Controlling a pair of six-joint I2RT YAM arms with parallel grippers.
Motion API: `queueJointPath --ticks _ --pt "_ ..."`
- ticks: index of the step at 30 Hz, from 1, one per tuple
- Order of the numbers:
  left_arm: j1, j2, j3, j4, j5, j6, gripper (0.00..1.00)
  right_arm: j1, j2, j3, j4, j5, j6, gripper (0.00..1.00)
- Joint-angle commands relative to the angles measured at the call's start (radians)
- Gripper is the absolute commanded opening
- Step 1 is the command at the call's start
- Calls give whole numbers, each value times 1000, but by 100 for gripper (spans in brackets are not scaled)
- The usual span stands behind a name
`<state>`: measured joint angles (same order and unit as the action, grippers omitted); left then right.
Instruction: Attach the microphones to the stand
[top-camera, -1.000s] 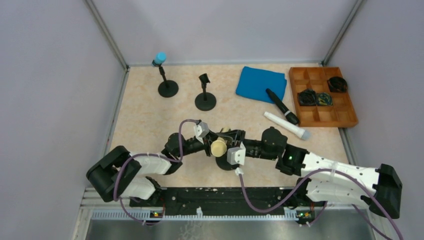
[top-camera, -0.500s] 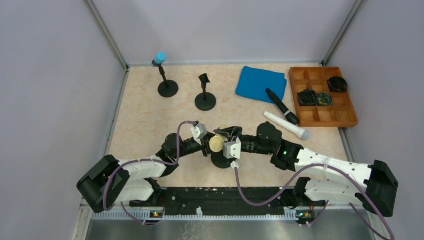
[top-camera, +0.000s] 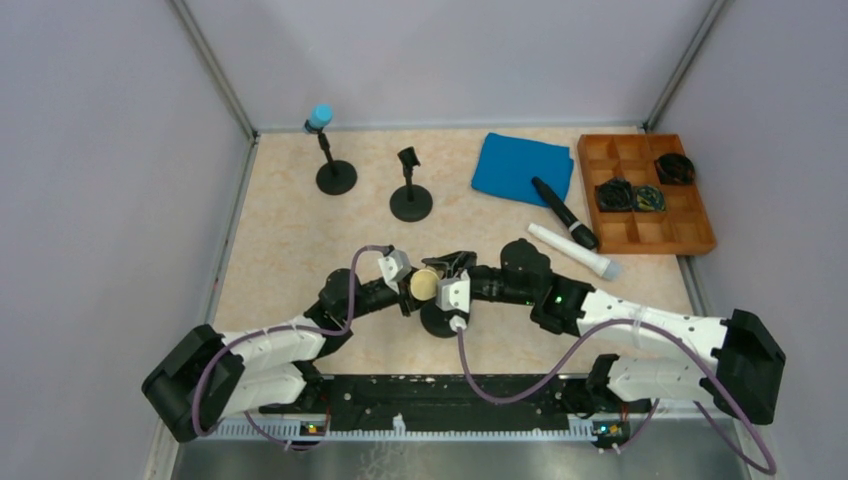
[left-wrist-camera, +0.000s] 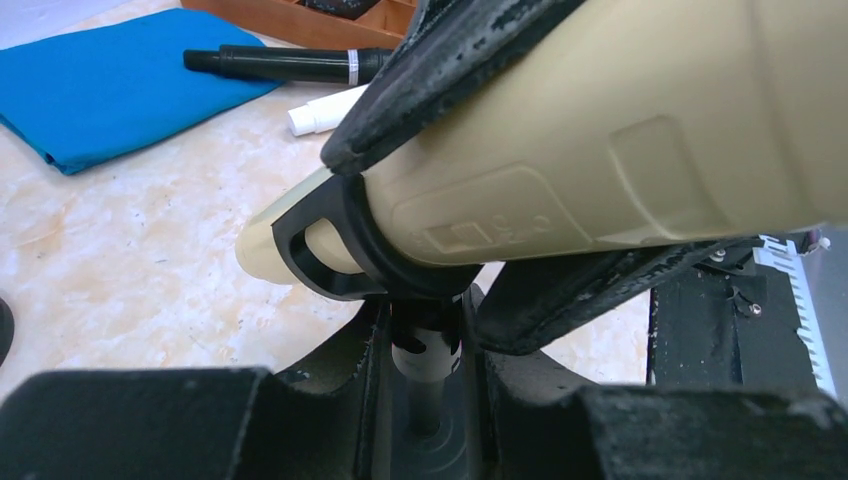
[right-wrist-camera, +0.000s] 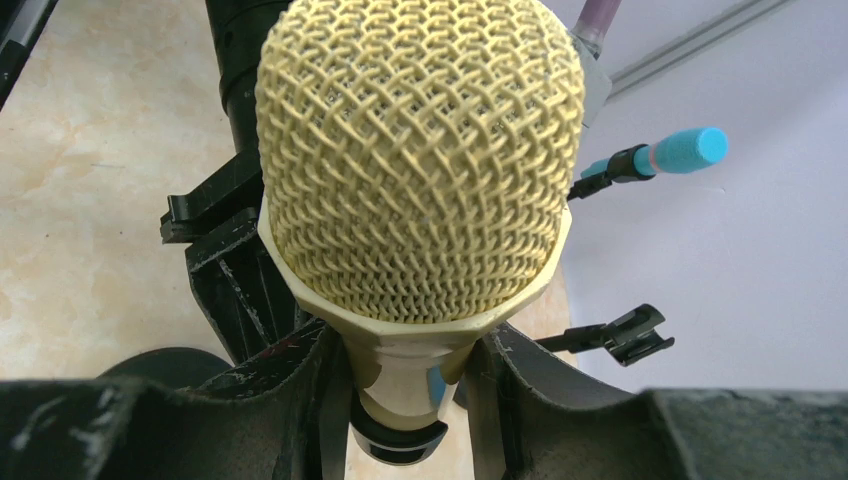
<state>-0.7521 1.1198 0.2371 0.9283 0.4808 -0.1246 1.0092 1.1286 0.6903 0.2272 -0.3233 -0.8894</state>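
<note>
The cream microphone (top-camera: 425, 284) stands roughly upright in the black clip (left-wrist-camera: 335, 250) of the near stand (top-camera: 440, 322). My right gripper (top-camera: 447, 272) is shut on its body just behind the mesh head (right-wrist-camera: 415, 150). My left gripper (left-wrist-camera: 425, 335) is shut on that stand's post (left-wrist-camera: 425, 355) under the clip. The light blue microphone (top-camera: 320, 116) sits in the far left stand. The black microphone (top-camera: 563, 212) and the white microphone (top-camera: 570, 251) lie on the table at the right. A second stand (top-camera: 410, 195) has an empty clip (right-wrist-camera: 625, 335).
A folded blue cloth (top-camera: 522, 167) lies under the black microphone's tail. A wooden compartment tray (top-camera: 690, 240) with dark coiled items stands at the far right. Grey walls close in the table on three sides.
Both grippers, the cream microphone and its stand have shifted left and a little farther from the bases. The microphone head now points more toward the left arm.
</note>
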Motion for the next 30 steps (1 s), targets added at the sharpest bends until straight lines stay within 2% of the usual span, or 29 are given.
queueJointPath --ticks 1,3,6,8,11,13,16,18,21,25,30 --pt "-6 -80 -25 95 164 45 0 -138 106 -86 -434 356 -34 0" --pt "-6 -67 -22 100 168 41 0 -138 101 -69 -431 340 -21 3" --pt "-6 -39 -16 105 159 36 0 -134 59 -45 -411 268 -6 27" --pt "-6 -21 -5 89 135 40 0 -123 14 -41 -360 215 2 39" --pt "-6 4 16 67 116 49 0 -101 -63 -47 -241 142 41 53" --pt "-6 23 27 69 112 50 0 -90 -96 -53 -105 88 96 60" --pt "-6 47 34 85 109 40 0 -84 -128 -91 120 35 196 75" --pt "-6 61 39 93 110 33 0 -80 -140 -114 243 22 236 76" --pt "-6 79 46 96 122 24 0 -73 -156 -116 308 -20 257 76" --pt "-6 90 51 95 130 18 0 -58 -185 -96 284 -113 227 74" --pt "-6 98 55 92 130 15 0 -23 -189 -64 225 -133 174 66"
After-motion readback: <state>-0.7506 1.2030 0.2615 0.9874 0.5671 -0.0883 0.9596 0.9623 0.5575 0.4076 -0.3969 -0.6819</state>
